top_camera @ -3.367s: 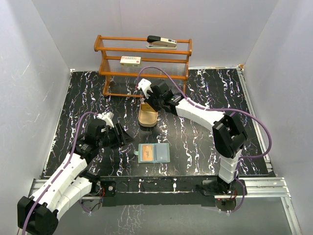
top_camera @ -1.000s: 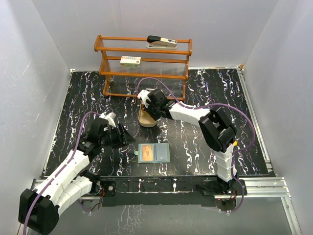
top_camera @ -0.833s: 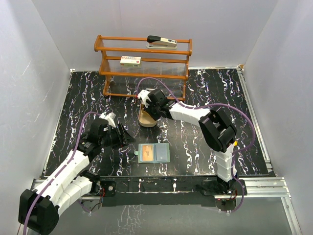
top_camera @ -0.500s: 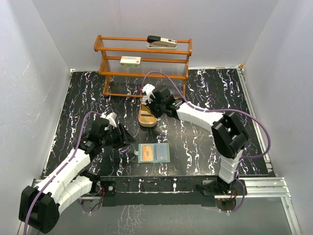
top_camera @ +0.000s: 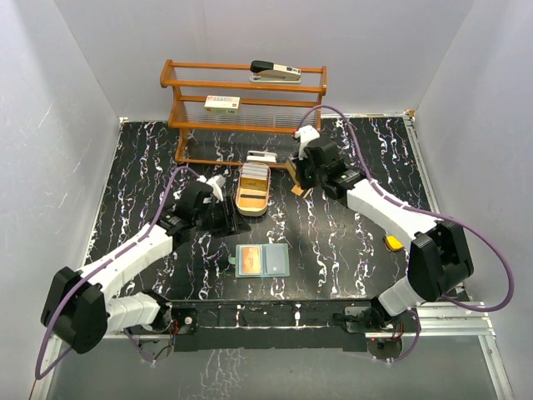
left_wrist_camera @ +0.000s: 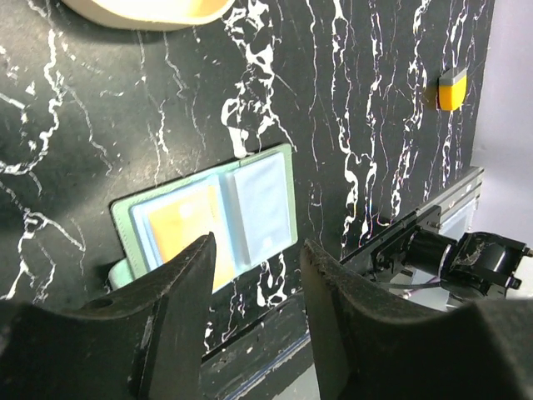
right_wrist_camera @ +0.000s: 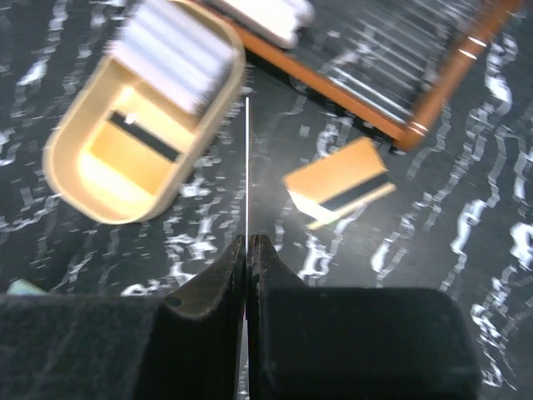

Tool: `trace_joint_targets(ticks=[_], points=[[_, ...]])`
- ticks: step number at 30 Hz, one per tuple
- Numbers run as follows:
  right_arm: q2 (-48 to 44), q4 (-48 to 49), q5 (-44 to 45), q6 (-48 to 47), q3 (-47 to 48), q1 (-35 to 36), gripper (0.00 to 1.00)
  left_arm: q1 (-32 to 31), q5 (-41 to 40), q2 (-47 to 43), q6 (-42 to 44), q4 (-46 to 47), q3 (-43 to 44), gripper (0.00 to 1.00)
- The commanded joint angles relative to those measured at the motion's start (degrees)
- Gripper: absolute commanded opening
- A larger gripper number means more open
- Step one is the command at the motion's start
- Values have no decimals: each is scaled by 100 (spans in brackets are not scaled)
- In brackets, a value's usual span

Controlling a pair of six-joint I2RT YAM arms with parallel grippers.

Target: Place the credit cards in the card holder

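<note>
Top external: blk marbled table (top_camera: pixel 350 242), grey walls (top_camera: pixel 75 83); L pincer (left_wrist_camera: pixel 256 254) released, R pincer (right_wrist_camera: pixel 248 242) clamps card (right_wrist_camera: pixel 247 167).

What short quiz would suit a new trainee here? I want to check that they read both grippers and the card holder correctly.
1. True or false: the card holder lies folded shut.
2. Multiple choice: what does the right gripper pinch?
A) the card holder
B) a thin card, seen edge-on
C) nothing
3. Fill in: the left gripper is ____ and holds nothing.

Key:
1. False. It lies open, with a gold-orange card in one pocket.
2. B.
3. Open.
</note>
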Motion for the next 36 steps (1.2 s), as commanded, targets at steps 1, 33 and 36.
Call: trace_joint_targets(ticks=[1, 33, 36], points=[[-149, -74, 417, -67, -254, -576, 0, -196, -282, 360, 203, 42, 493, 44], [630, 1684, -142, -5349, -988, -1243, 0, -218, -816, -1156, 299, -763, 69, 49], [809, 1750, -256, -5482, -910, -1244, 0, -218, -816, -1151, 304, -748, 64, 50]])
